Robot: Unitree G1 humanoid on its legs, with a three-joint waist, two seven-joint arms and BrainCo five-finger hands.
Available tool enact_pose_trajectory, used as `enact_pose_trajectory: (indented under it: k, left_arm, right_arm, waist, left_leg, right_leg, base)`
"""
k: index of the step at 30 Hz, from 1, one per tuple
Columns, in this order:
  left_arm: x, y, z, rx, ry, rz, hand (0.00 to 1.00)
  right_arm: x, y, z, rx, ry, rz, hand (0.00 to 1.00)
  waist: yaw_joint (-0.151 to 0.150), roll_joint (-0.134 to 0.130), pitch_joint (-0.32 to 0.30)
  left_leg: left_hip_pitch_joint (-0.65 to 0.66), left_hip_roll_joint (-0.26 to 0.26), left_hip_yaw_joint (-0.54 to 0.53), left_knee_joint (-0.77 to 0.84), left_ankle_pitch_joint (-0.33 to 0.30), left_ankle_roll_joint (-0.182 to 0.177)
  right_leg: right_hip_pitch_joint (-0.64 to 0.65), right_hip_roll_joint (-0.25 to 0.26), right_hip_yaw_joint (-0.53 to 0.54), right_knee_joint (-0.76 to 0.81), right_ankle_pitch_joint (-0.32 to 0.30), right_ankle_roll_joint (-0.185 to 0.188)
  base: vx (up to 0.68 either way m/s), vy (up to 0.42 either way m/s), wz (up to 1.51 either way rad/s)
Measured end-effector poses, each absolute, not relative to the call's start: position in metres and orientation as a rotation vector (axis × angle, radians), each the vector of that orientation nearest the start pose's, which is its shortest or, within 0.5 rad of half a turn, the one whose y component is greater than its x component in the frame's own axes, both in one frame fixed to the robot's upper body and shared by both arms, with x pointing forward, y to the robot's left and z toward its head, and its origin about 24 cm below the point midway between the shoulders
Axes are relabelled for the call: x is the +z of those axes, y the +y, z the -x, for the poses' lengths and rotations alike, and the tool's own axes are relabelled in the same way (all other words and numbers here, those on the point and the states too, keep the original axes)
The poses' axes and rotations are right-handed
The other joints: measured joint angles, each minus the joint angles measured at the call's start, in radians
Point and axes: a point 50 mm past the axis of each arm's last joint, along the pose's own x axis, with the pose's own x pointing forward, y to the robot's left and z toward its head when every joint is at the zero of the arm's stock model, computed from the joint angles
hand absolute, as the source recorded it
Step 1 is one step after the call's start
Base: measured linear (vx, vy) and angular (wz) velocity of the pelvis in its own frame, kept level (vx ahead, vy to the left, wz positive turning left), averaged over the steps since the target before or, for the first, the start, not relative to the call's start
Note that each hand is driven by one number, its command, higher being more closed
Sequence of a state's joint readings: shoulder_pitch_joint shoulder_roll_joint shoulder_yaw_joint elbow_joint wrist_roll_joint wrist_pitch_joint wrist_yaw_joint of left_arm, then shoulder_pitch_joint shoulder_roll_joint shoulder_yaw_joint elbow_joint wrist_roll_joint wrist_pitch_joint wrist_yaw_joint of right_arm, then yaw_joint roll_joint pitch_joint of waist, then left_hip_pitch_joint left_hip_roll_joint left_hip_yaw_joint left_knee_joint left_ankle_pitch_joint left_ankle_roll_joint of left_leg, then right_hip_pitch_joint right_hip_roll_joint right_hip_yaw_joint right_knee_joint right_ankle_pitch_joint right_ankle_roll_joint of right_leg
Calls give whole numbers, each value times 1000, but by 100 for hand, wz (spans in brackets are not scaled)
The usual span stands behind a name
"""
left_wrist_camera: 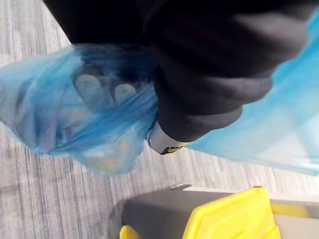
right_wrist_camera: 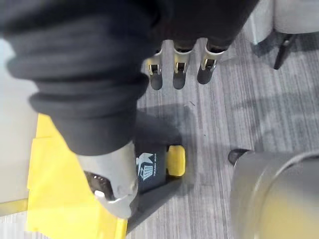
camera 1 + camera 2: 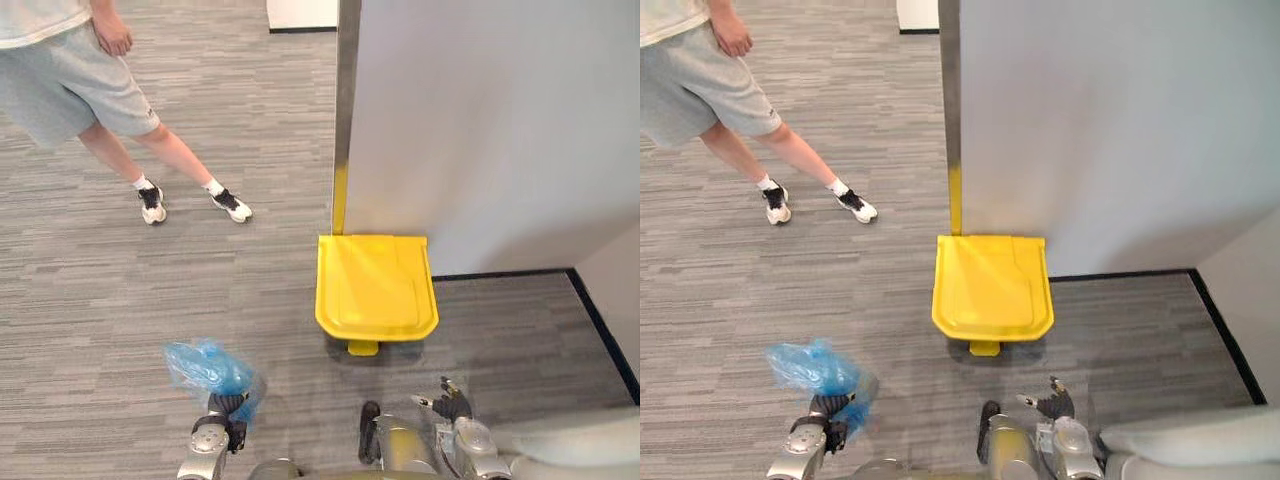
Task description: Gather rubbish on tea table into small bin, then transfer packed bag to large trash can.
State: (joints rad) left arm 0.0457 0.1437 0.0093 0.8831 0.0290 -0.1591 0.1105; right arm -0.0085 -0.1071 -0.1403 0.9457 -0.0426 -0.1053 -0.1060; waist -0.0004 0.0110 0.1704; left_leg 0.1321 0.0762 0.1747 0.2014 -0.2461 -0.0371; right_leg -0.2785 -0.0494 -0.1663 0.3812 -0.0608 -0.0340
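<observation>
Where the crinkly, see-through blue bag is bunched up, it is gripped by the curled fingers of the left hand. Its long side is pointed forward and left of that hand. Nothing is held by the straight-fingered right hand. The yellow-lidded trash can is seen shut ahead of both hands.
</observation>
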Motion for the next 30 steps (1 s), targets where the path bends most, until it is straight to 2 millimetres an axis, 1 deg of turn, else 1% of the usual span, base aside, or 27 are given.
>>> enact_pose_trajectory:
  k: [1, 2, 3, 4, 6, 7, 8, 9, 10, 11, 12, 13, 14, 15, 16, 17, 18, 19, 21, 23, 26, 30]
  left_arm:
    - [-128, 204, -153, 155, 766, -186, 100]
    - [-128, 201, -155, 150, 766, -180, 100]
    - [-127, 197, -159, 143, 756, -171, 100]
    - [-126, 195, -163, 138, 747, -167, 100]
    - [-125, 191, -166, 132, 739, -157, 100]
    - [-125, 189, -166, 133, 737, -149, 100]
    - [-125, 187, -165, 133, 731, -140, 100]
    - [-124, 186, -165, 133, 727, -136, 100]
    - [-125, 185, -163, 133, 728, -132, 100]
    - [-125, 183, -163, 131, 729, -127, 100]
    - [-125, 182, -164, 129, 726, -125, 100]
    - [-124, 180, -166, 126, 721, -121, 100]
    - [-124, 179, -166, 122, 720, -117, 100]
    - [-124, 177, -166, 119, 722, -114, 100]
    - [-124, 178, -166, 116, 723, -115, 100]
    - [-125, 181, -165, 114, 730, -126, 100]
    - [-126, 183, -163, 116, 739, -129, 100]
    - [-127, 183, -162, 117, 742, -130, 100]
    - [-129, 189, -158, 123, 763, -147, 100]
    - [-129, 195, -157, 128, 765, -163, 100]
    - [-129, 208, -153, 141, 783, -197, 100]
    - [-131, 206, -152, 134, 792, -197, 100]
  right_arm:
    - [-129, -215, -160, -255, 814, 123, 0]
    - [-130, -216, -159, -260, 815, 121, 0]
    - [-130, -219, -156, -271, 825, 124, 0]
    - [-132, -221, -151, -279, 837, 122, 0]
    - [-136, -221, -141, -289, 860, 116, 0]
    - [-138, -220, -135, -290, 877, 111, 0]
    - [-140, -217, -131, -289, 887, 102, 0]
    - [-140, -216, -130, -289, 889, 97, 0]
    - [-141, -212, -131, -290, 886, 81, 0]
    - [-139, -211, -133, -295, 870, 70, 0]
    - [-137, -210, -135, -307, 853, 52, 0]
    - [-135, -211, -139, -321, 837, 36, 0]
    - [-134, -212, -142, -326, 829, 33, 0]
    - [-134, -213, -142, -328, 827, 34, 0]
    - [-135, -213, -141, -330, 834, 34, 0]
    - [-137, -210, -139, -323, 850, 25, 0]
    - [-139, -211, -135, -327, 863, 27, 0]
    - [-139, -211, -134, -328, 865, 28, 0]
    - [-140, -212, -131, -330, 873, 30, 0]
    - [-140, -212, -130, -330, 877, 29, 0]
    - [-143, -212, -127, -328, 904, 30, 0]
    - [-142, -217, -129, -334, 896, 45, 0]
  waist:
    - [0, 4, 2]
    - [-8, 5, 3]
    - [-17, 6, 4]
    - [-20, 5, 4]
    - [-20, 3, 4]
    - [-14, -1, 7]
    - [-10, -1, 7]
    - [-10, -1, 8]
    - [3, -4, 10]
    - [13, 1, 9]
    - [12, -3, 11]
    - [14, -5, 12]
    - [13, 2, 9]
    - [12, 9, 4]
    - [13, 14, 2]
    - [13, -10, -11]
    - [16, -11, -12]
    - [15, -12, -12]
    - [13, -8, -14]
    - [12, -1, -16]
    - [13, 0, -16]
    - [11, 2, -17]
  left_leg:
    - [-2, 9, -18, -5, 1, -3]
    - [1, 11, -33, -13, 6, -7]
    - [13, 19, -44, -18, 22, -28]
    - [18, 23, -51, -15, 28, -38]
    - [10, 30, -65, 42, 30, -42]
    - [-25, 36, -67, 142, 32, -47]
    - [-86, 50, -68, 285, 39, -62]
    - [-118, 62, -62, 356, 48, -81]
    - [-166, 89, -47, 470, 58, -103]
    - [-182, 116, -15, 492, 29, -70]
    - [-198, 126, 2, 467, 17, -49]
    - [-207, 131, 14, 411, 10, -37]
    - [-207, 129, 15, 282, 19, -38]
    - [-204, 128, 9, 190, 39, -49]
    - [-190, 121, -3, 122, 45, -53]
    - [-169, 91, 4, 75, 65, -41]
    - [-161, 73, 18, 56, 72, -32]
    - [-158, 69, 21, 55, 72, -32]
    - [-128, 37, 27, 32, 74, -28]
    - [-116, 28, 30, 7, 81, -18]
    - [-98, 26, 32, -22, 91, -17]
    - [-82, 21, 35, -66, 111, -18]
  right_leg:
    - [6, 10, -2, -11, -3, -4]
    - [14, 12, -11, -16, -5, -7]
    - [29, 15, -26, -23, -9, -7]
    - [50, 15, -36, -39, -10, -5]
    - [110, 13, -57, -88, -14, 1]
    - [150, 10, -65, -125, -14, 4]
    - [186, 9, -74, -160, -10, 8]
    - [201, 11, -78, -175, -10, 8]
    - [226, 13, -81, -194, -9, 6]
    - [242, 17, -82, -203, -12, 2]
    - [245, 15, -82, -208, -10, 5]
    - [246, 11, -81, -211, -3, 16]
    - [244, 7, -81, -208, 2, 27]
    - [239, 10, -80, -206, 3, 32]
    - [234, 16, -68, -208, 1, 49]
    - [229, 7, -37, -224, 12, 65]
    - [229, -5, -23, -237, 19, 75]
    - [230, -8, -20, -238, 20, 77]
    - [242, -25, 6, -248, 25, 85]
    - [240, -27, 16, -250, 26, 86]
    - [239, -22, 27, -251, 26, 86]
    - [231, -21, 33, -250, 27, 85]
  base:
    - [236, -82, -17]
    - [202, -93, 8]
    - [163, -63, 28]
    - [168, -50, 42]
    - [104, -19, 41]
    - [61, -19, 38]
    - [48, 2, 34]
    - [27, 15, 22]
    - [47, 46, 6]
    - [48, 33, 5]
    - [57, 53, 2]
    - [31, 90, 1]
    - [29, 121, -6]
    - [22, 134, -9]
    - [79, 151, -6]
    - [95, 148, -10]
    - [108, 168, -9]
    - [61, 139, -17]
    - [46, 131, -19]
    - [25, 47, -12]
    - [11, -14, -10]
    - [-13, -25, -6]
